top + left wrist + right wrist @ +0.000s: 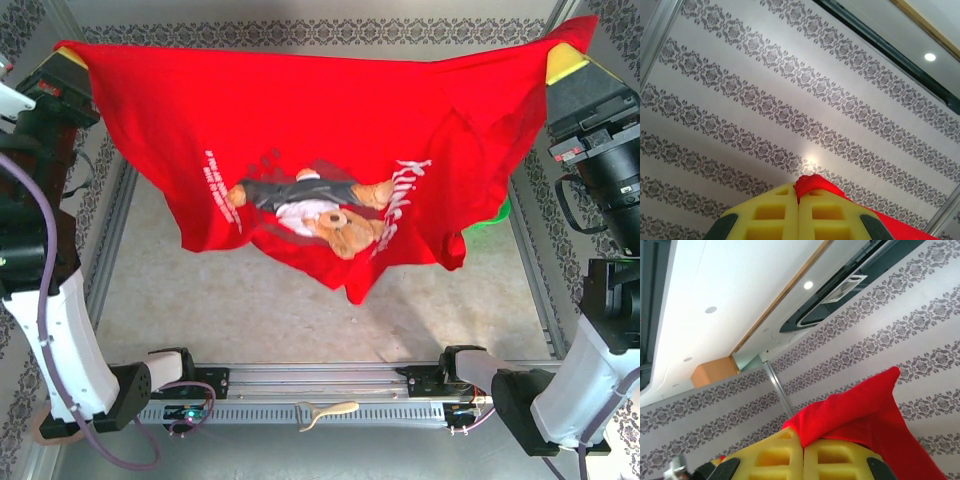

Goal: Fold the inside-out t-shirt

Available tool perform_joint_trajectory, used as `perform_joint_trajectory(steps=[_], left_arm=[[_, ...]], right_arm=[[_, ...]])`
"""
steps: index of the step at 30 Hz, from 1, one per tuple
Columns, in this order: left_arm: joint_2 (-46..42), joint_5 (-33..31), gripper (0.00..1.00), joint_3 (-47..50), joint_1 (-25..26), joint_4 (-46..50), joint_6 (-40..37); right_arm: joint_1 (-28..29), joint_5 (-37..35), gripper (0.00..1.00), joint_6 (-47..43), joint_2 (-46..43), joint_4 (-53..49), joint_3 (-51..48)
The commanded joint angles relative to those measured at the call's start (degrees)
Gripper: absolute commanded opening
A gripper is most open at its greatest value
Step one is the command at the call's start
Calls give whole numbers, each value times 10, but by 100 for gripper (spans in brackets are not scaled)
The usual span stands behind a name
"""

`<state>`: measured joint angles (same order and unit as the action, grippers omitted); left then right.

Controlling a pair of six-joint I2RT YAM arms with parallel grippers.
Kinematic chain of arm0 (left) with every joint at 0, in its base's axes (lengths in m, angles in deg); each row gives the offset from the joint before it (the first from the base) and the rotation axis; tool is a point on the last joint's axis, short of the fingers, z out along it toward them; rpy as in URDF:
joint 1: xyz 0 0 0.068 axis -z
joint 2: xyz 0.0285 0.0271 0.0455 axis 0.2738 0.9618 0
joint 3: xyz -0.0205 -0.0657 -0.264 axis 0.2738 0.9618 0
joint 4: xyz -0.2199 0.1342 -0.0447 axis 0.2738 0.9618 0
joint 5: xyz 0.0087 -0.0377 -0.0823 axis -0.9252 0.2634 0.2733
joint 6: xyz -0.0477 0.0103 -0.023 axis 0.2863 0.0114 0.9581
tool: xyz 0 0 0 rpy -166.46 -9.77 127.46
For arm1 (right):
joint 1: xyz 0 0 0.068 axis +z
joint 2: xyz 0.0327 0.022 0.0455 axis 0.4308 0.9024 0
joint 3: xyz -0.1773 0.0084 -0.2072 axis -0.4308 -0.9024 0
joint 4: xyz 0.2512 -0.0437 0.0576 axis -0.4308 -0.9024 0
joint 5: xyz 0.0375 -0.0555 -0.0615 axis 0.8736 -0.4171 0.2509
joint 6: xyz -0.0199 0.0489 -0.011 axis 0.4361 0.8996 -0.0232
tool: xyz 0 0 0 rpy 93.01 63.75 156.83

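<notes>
The inside-out t-shirt (330, 110) is bright red, with a teddy-bear print and white lettering. It hangs spread in the air above the table, stretched between both grippers. My left gripper (72, 55) is raised at the far left, shut on one top corner. My right gripper (565, 62) is raised at the far right, shut on the other. In the left wrist view a small tuft of the red t-shirt (812, 184) pokes out between the closed yellow pads (775, 215) of my left gripper (798, 192). In the right wrist view a bigger fold of the t-shirt (855, 410) sticks out of my right gripper (803, 440).
The beige tabletop (250, 300) lies under the hanging shirt. Something green (497, 213) peeks out behind the shirt's right edge. Metal frame rails (112, 230) run along both sides, and the arms' base rail (320, 380) crosses the near edge.
</notes>
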<state>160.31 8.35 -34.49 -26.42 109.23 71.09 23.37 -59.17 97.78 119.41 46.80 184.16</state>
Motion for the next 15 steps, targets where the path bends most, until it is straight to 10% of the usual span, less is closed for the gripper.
perform_joint_trajectory(steps=[1,10,15], left_arm=[[61,7,0,57,-15,-14,22],[226,263,0,56,-32,-81,182],[134,177,0,6,-3,-170,155]], right_arm=[[-8,7,0,24,64,11,-45],[3,20,0,16,177,18,-91],[11,8,0,8,190,1,-35]])
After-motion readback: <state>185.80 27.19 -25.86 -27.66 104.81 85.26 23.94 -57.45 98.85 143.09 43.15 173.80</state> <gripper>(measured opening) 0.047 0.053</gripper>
